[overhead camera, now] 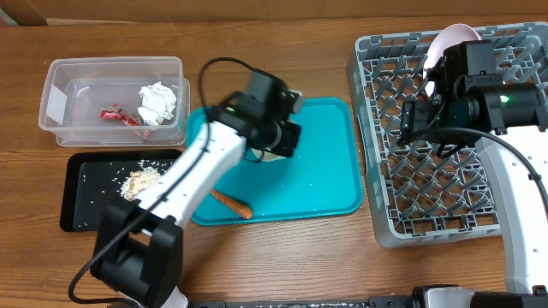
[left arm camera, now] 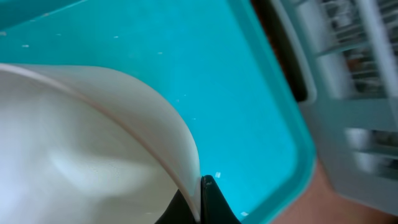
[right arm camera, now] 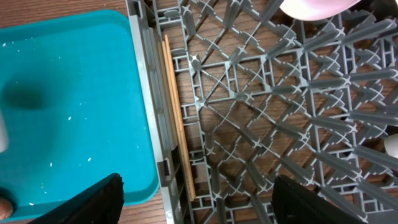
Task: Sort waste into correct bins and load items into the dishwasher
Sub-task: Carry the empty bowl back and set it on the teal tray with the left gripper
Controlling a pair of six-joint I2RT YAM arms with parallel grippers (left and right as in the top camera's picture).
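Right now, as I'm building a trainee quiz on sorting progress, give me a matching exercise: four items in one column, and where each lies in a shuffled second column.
Items:
1. crumpled white tissue
2. beige rice-like food scraps
3. brown wooden spoon
4. thin wooden chopsticks

Places:
A. large teal serving tray
B. grey plastic dish rack
C. clear plastic rectangular tub
D. shallow black rectangular tray

Pairs: 1-C, 2-D, 3-A, 4-B.

Brown wood-grain table [overhead camera: 282, 257] fills view; soft, even light.
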